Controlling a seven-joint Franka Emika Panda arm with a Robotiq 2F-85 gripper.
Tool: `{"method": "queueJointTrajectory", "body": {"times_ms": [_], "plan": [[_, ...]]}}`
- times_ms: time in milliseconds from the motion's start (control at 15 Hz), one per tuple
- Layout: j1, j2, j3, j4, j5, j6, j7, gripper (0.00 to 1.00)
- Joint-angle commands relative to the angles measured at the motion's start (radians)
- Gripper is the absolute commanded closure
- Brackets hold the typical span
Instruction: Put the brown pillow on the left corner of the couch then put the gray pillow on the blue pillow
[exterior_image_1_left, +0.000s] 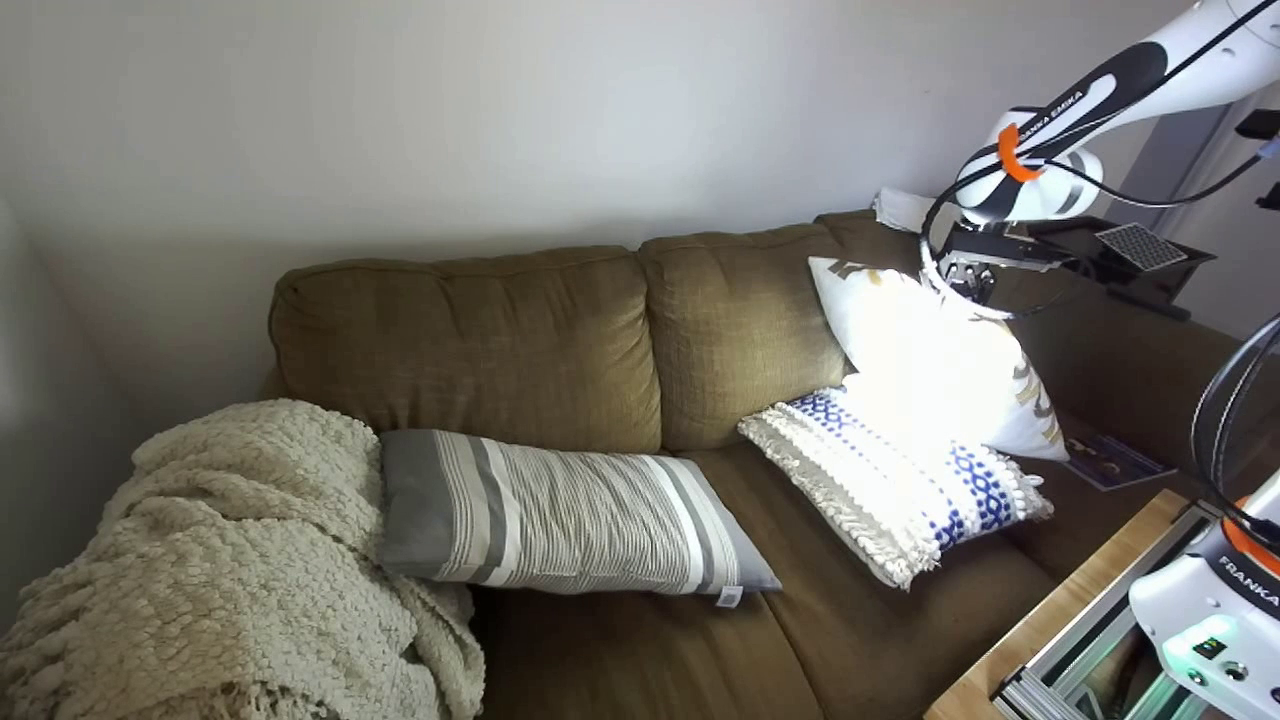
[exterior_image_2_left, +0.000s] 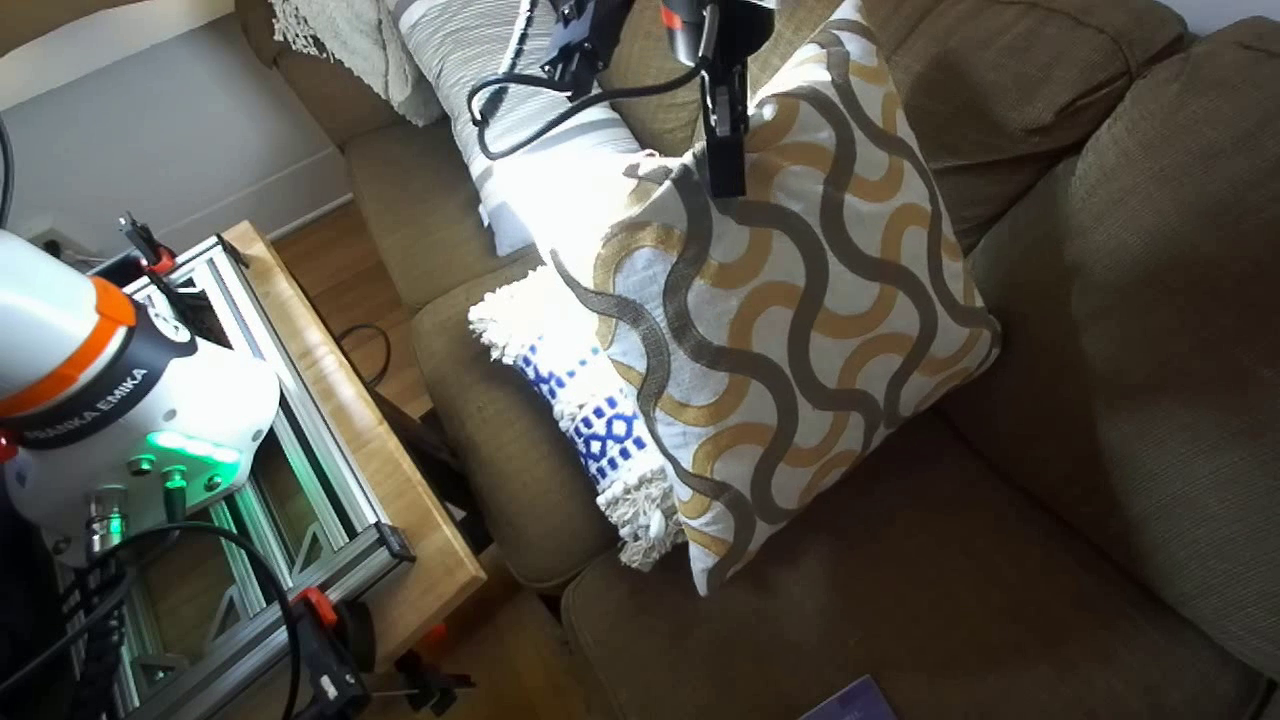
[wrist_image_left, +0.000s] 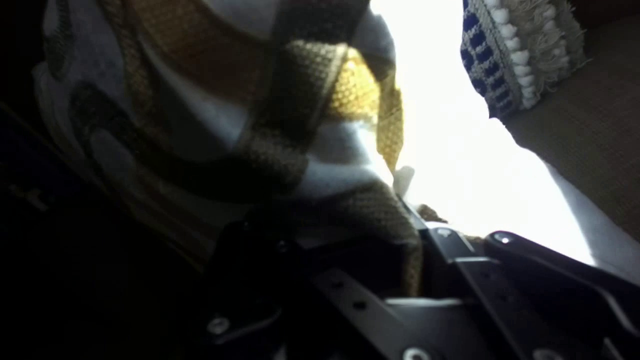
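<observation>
Brown pillow pinched in my end effector over the couch

My jaws stand narrow on an upper edge of its fabric, and in the wrist view the cloth runs in between them. From that grip the brown pillow slopes downward at a tilt, at the end of the couch away from the cream blanket. Its tan and gray-brown curves show plainly on one face, while strong light whitens the side toward the blanket. In both exterior views it hides part of the blue pillow, which lies on the seat; whether the two touch, I cannot tell. Well apart from my end effector, the gray pillow lies lengthwise on the seat, between the blanket and the blue pillow, one end right by the blanket. A flat purple item lies on the seat near the brown pillow's lower corner. My base is carried on the wooden tabletop beside the couch
</observation>
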Motion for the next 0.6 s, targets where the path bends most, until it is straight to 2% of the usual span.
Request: {"method": "queueJointTrajectory", "body": {"times_ms": [0,533], "plan": [[-0.044,0.001,-0.027,0.051,0.064,-0.003,0.064,1.0],[-0.111,-0.016,-0.074,0.106,0.205,0.031,0.161,1.0]]}}
